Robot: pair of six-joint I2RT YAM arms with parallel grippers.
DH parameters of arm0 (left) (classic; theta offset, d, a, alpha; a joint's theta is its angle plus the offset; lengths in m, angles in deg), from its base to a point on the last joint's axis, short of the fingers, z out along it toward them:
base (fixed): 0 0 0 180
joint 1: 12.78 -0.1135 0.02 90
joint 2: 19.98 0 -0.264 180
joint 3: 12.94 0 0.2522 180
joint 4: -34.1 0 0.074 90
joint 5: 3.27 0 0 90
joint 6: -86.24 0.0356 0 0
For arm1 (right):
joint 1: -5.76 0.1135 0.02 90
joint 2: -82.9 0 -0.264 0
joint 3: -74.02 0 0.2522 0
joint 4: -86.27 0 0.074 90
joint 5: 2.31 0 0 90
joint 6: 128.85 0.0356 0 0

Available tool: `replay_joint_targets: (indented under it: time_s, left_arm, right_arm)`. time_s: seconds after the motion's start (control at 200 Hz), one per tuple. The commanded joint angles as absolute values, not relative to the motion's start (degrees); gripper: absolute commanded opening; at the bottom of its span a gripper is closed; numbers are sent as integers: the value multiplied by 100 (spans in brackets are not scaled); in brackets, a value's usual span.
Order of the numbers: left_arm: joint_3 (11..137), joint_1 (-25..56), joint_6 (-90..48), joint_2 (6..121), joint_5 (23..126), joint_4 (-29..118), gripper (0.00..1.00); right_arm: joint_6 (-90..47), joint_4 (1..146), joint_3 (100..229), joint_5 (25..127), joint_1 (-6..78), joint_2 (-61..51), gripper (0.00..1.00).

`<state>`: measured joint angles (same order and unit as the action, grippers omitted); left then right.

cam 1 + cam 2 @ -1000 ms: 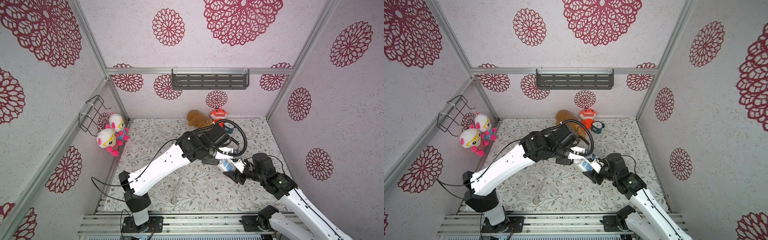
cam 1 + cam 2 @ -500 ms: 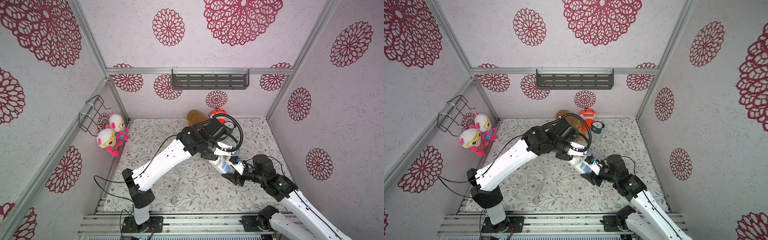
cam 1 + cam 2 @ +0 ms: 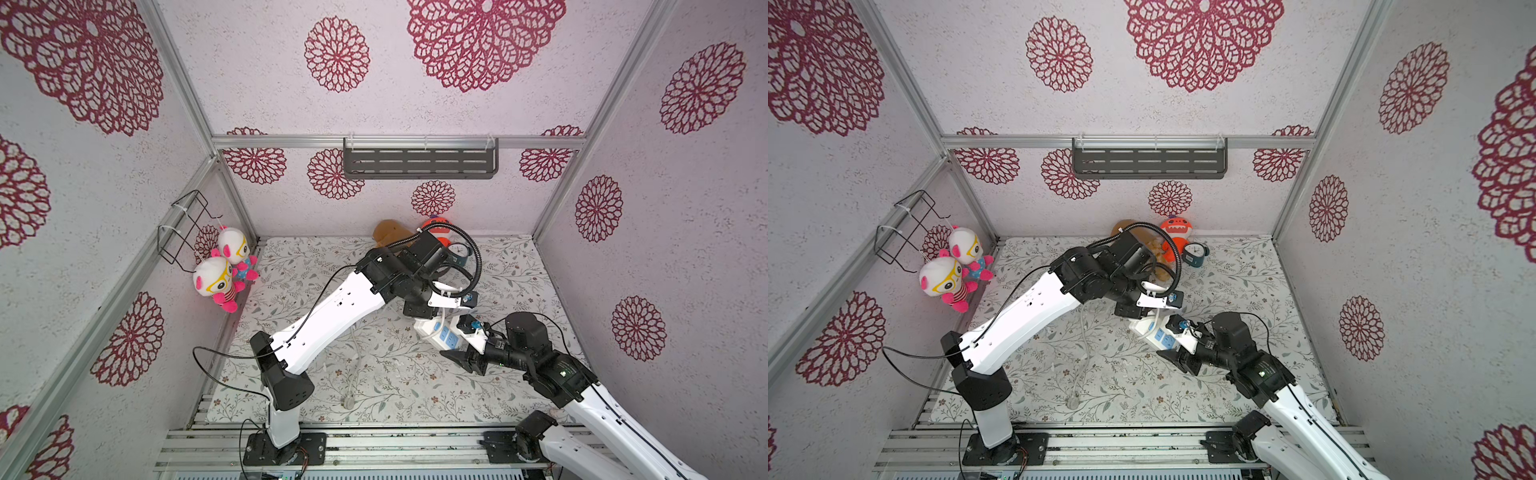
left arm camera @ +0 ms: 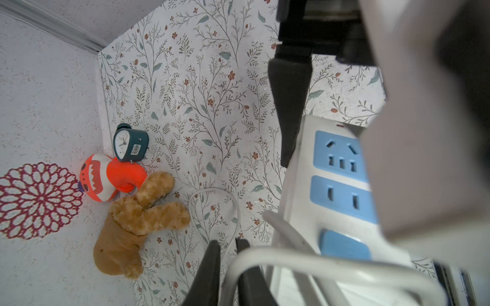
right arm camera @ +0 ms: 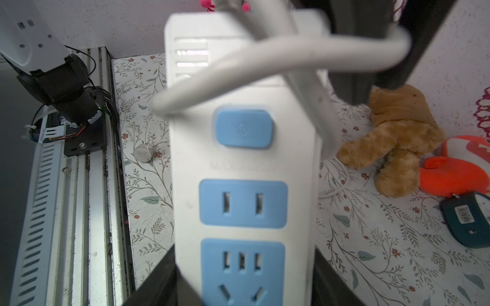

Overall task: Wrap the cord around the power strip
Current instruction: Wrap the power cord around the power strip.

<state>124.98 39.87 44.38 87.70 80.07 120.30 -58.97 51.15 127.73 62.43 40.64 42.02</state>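
With the right gripper (image 5: 244, 254) clamped on the power strip (image 5: 244, 159), the left gripper (image 4: 228, 242) pinches the cord (image 4: 318, 262) across its button end, and most of the cord lies unwrapped beside it.

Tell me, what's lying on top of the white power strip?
The cord crosses over the power strip beside its blue button, hiding the face beneath it.
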Motion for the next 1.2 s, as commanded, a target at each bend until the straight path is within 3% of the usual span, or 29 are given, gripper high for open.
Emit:
replay_joint_targets:
  time_s: [0.0, 0.235, 0.785, 1.196]
  left_arm:
    - [12503, 3864, 4173, 8941, 7480, 12052, 17]
    - [12416, 3787, 3946, 9050, 7020, 12064, 16]
    - [12270, 3292, 3262, 9164, 5677, 12154, 24]
    - [10913, 3017, 2676, 8631, 4992, 10888, 31]
  right_arm:
    - [-6102, 5746, 12988, 6167, 4137, 4370, 10]
    - [-6013, 6231, 12965, 6337, 4145, 4524, 10]
    - [-5863, 6671, 12927, 6343, 4145, 4684, 6]
    - [-5626, 6976, 12904, 6420, 4138, 4753, 3]
